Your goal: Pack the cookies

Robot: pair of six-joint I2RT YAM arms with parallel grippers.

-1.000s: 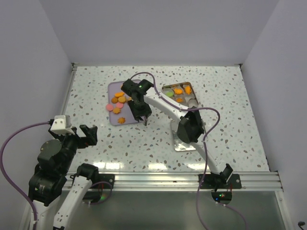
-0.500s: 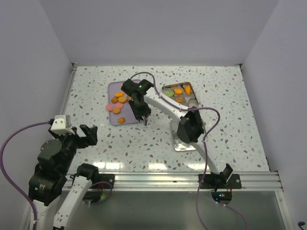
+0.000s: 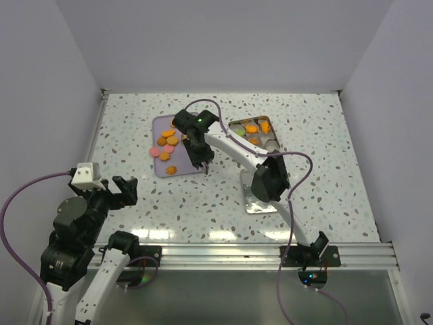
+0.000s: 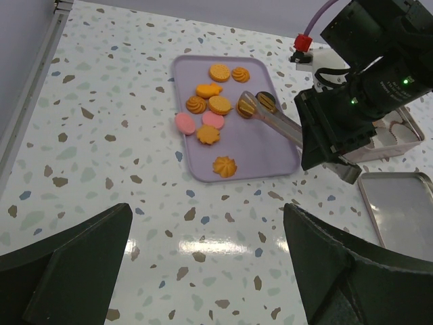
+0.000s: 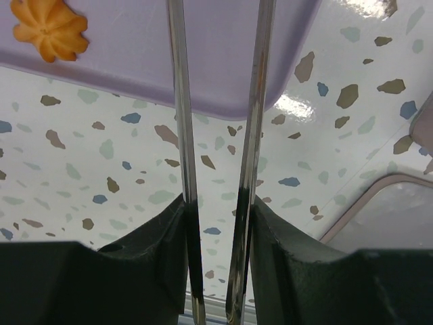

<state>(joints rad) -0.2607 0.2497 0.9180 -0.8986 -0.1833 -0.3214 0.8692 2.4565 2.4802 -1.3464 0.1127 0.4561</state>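
Note:
Several cookies (image 4: 210, 108), mostly orange with two pink, lie on the lilac tray (image 4: 270, 152); more sit in the square metal tin (image 3: 256, 132). My right gripper (image 5: 216, 203) is shut on a pair of metal tongs (image 4: 274, 118), pressing the two blades toward each other. The tong tips rest among the cookies at the tray's far right, beside an orange one (image 4: 243, 107); whether it is pinched I cannot tell. An orange flower cookie (image 5: 49, 28) shows in the right wrist view. My left gripper (image 4: 206, 223) hangs open over bare table near the front left, far from the tray.
The tin's flat lid (image 4: 399, 203) lies on the table in front of the tin, partly under the right arm. A metal rail (image 3: 237, 254) runs along the near edge. Walls close the table on three sides.
The right gripper has squeezed the tongs narrower and shifted slightly toward the far side over the tray. The left arm has not moved.

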